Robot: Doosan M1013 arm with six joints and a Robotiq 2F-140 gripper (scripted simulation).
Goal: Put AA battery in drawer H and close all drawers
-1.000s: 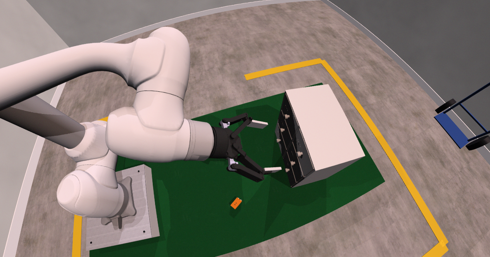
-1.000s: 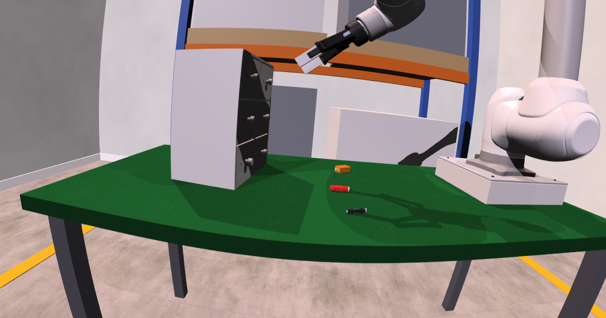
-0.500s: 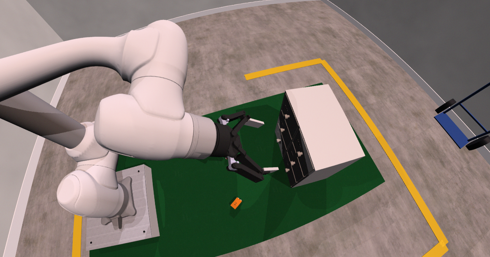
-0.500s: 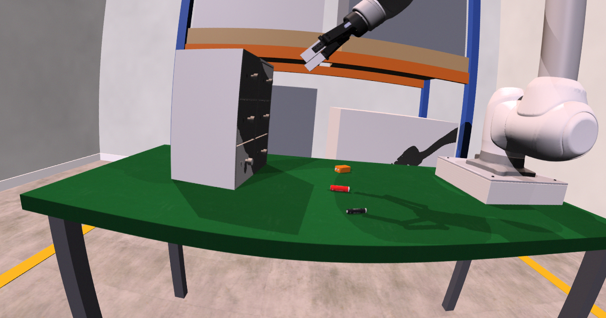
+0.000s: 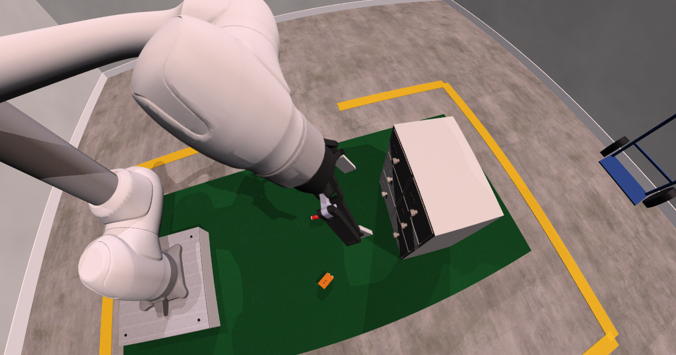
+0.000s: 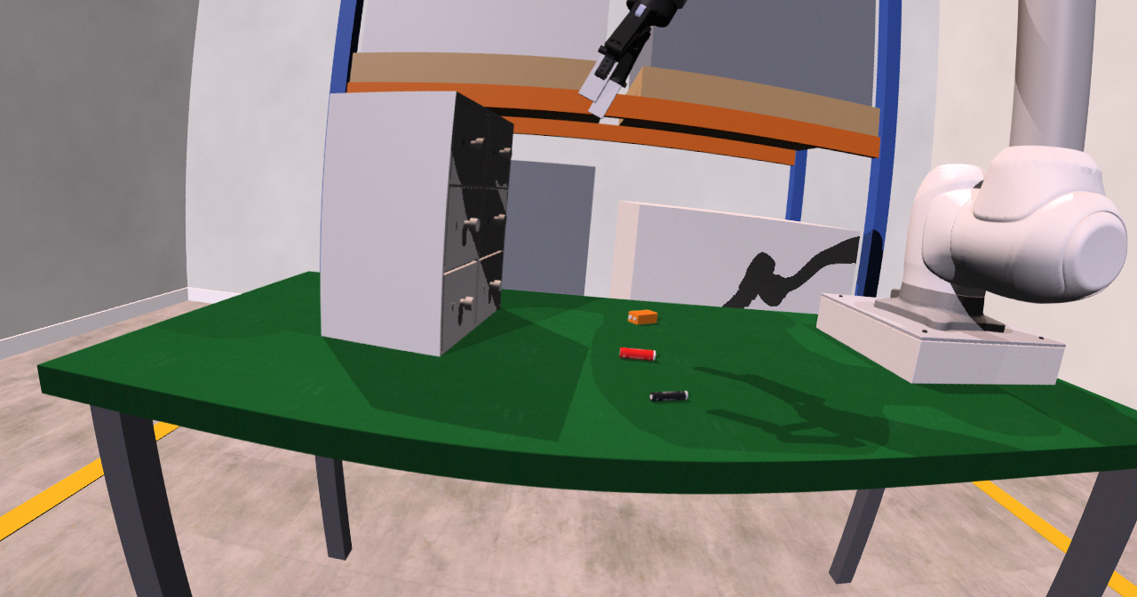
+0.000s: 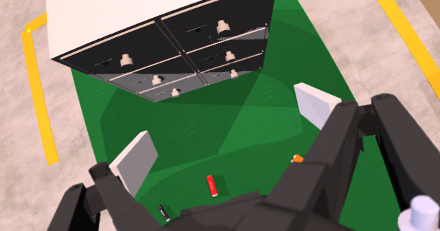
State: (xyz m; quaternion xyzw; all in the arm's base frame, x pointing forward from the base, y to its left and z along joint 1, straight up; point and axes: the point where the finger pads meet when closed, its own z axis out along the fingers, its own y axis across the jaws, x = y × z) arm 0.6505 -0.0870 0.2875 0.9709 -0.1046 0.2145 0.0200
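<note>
Overhead, the gripper [image 5: 355, 197] [image 6: 600, 94] [image 7: 223, 122] stands fully open above the green table [image 5: 274, 305] [image 6: 477, 426] [image 7: 268, 121], with nothing between its 2 pads. The AA battery, apparently the red cylinder [image 5: 315, 217] [image 6: 637, 354] [image 7: 212, 185], lies on its side on the table, between the orange block [image 5: 325, 280] [image 6: 642, 316] [image 7: 298, 158] and the thinner black cylinder [image 6: 668, 395] [image 7: 163, 213]. The chest [image 5: 444, 173] [image 6: 389, 219] [image 7: 103, 14] stands upright, well apart from the red cylinder, its 6 drawers looking shut; their letters are too small to read.

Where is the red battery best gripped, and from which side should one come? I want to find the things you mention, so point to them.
I would come from straight above and grip the middle of the red battery [image 5: 315, 217] [image 6: 637, 354] [image 7: 212, 185], closing on its long sides. It is a slim cylinder lying flat on the green table [image 5: 283, 310] [image 6: 477, 426] [image 7: 192, 121], so end to end would likely be less steady.
</note>
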